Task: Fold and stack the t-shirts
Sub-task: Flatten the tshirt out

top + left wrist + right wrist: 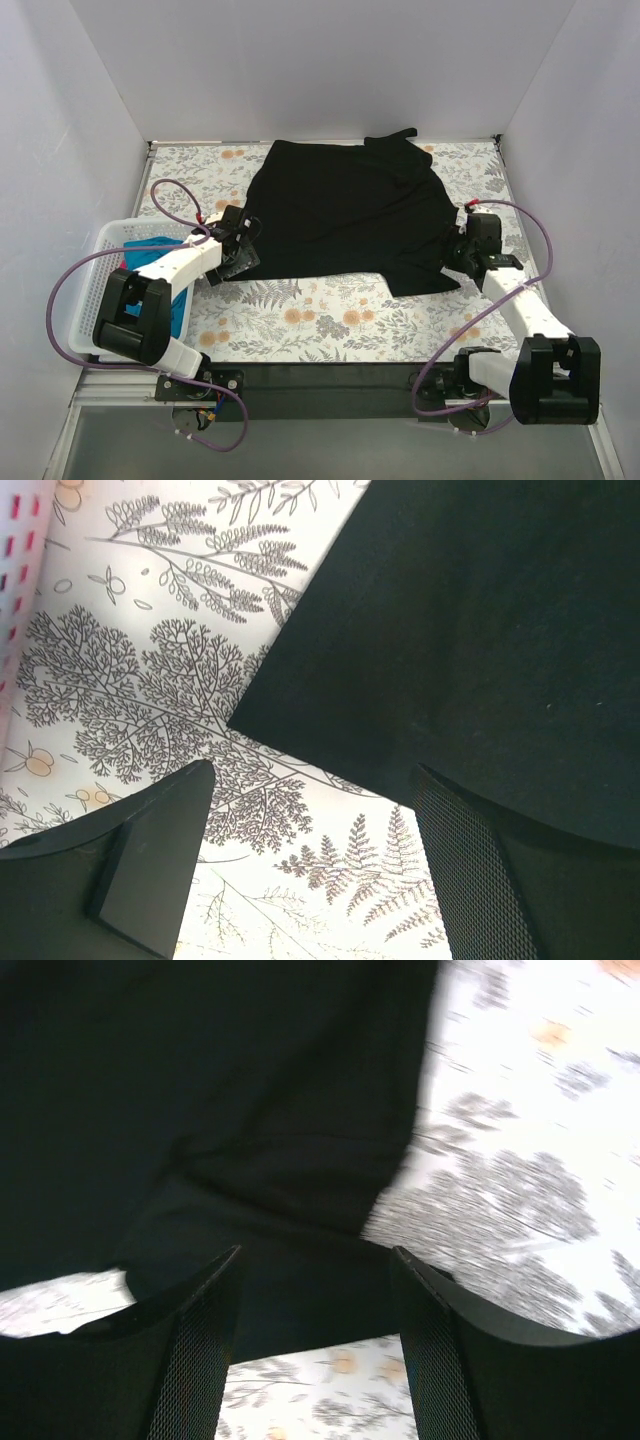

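The large black t-shirt (350, 215) lies spread on the floral table, collar end toward the far right. My left gripper (240, 245) is open and empty at the shirt's near left corner; in the left wrist view (312, 810) that black corner (460, 650) lies just ahead of the fingers. My right gripper (462, 250) is open at the shirt's right edge, and in the right wrist view (315, 1290) it stands over a fold of the black cloth (220, 1110). The teal-blue t-shirt (150, 255) lies in the basket. A bit of pink-red cloth shows there too.
A white lattice basket (100, 290) stands at the left table edge, its wall also in the left wrist view (15, 570). White walls close in the left, far and right sides. Purple cables loop beside both arms. A dark strip runs along the table's near edge (330, 378).
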Robot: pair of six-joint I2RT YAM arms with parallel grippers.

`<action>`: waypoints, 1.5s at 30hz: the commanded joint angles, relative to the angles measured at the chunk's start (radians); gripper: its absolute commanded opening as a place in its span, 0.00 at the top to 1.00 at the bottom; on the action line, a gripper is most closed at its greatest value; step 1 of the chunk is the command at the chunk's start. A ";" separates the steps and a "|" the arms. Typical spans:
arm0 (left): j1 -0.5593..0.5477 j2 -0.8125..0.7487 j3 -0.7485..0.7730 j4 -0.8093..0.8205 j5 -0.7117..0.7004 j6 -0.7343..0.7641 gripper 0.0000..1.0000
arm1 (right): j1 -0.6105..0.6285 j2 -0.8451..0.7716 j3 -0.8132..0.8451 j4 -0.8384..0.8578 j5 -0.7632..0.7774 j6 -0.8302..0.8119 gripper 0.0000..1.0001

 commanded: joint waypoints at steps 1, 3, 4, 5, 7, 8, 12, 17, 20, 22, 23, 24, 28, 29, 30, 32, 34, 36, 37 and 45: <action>0.000 -0.040 0.034 -0.004 -0.044 0.017 0.22 | 0.070 -0.034 -0.006 0.095 -0.121 -0.006 0.34; -0.002 -0.043 0.028 0.000 -0.039 0.013 0.22 | 0.101 0.007 -0.007 0.118 -0.182 0.009 0.35; -0.002 -0.043 0.026 -0.001 -0.036 0.013 0.21 | 0.105 0.029 -0.006 0.123 -0.203 0.017 0.35; -0.002 -0.043 0.026 -0.001 -0.033 0.015 0.22 | 0.108 0.051 -0.006 0.126 -0.229 0.025 0.35; -0.002 -0.043 0.025 -0.001 -0.032 0.013 0.22 | 0.112 0.106 -0.009 0.134 -0.233 0.040 0.35; -0.002 -0.044 0.022 -0.001 -0.032 0.012 0.22 | 0.110 0.118 -0.012 0.134 -0.212 0.042 0.35; -0.002 -0.057 0.011 -0.001 -0.036 0.010 0.22 | 0.095 0.169 -0.026 0.132 -0.158 0.045 0.35; 0.000 -0.061 0.005 0.002 -0.033 0.007 0.21 | 0.018 0.195 -0.053 0.088 -0.089 0.043 0.35; -0.002 -0.061 0.000 0.008 -0.028 0.007 0.22 | -0.010 0.198 -0.056 0.051 -0.058 0.037 0.34; -0.002 -0.058 -0.004 0.012 -0.021 0.007 0.21 | -0.049 0.196 -0.053 0.040 -0.049 0.034 0.34; -0.002 -0.057 -0.003 0.014 -0.013 0.004 0.21 | -0.057 0.193 -0.052 0.034 -0.058 0.031 0.34; -0.002 -0.055 -0.003 0.020 -0.006 0.001 0.21 | -0.057 0.190 -0.050 0.034 -0.065 0.025 0.34; -0.002 -0.046 0.006 0.028 0.062 -0.007 0.22 | -0.057 0.184 -0.050 0.036 -0.096 0.017 0.34; -0.002 -0.040 0.011 0.029 0.089 -0.010 0.22 | -0.057 0.186 -0.050 0.036 -0.099 0.016 0.34; 0.000 -0.037 0.012 0.029 0.105 -0.010 0.23 | -0.057 0.187 -0.052 0.034 -0.101 0.013 0.34; -0.002 -0.028 0.012 0.031 0.158 0.000 0.23 | -0.057 0.187 -0.056 0.037 -0.104 0.011 0.34; -0.002 -0.021 0.008 0.028 0.176 0.009 0.24 | -0.057 0.184 -0.058 0.039 -0.107 0.011 0.34; -0.002 -0.012 0.008 0.012 0.169 0.010 0.24 | -0.057 0.181 -0.058 0.039 -0.119 0.010 0.34; -0.002 -0.009 0.006 0.005 0.163 0.013 0.26 | -0.057 0.178 -0.056 0.037 -0.122 0.011 0.34; -0.002 0.041 0.012 -0.037 0.150 0.024 0.31 | -0.057 0.167 -0.056 0.037 -0.130 0.010 0.34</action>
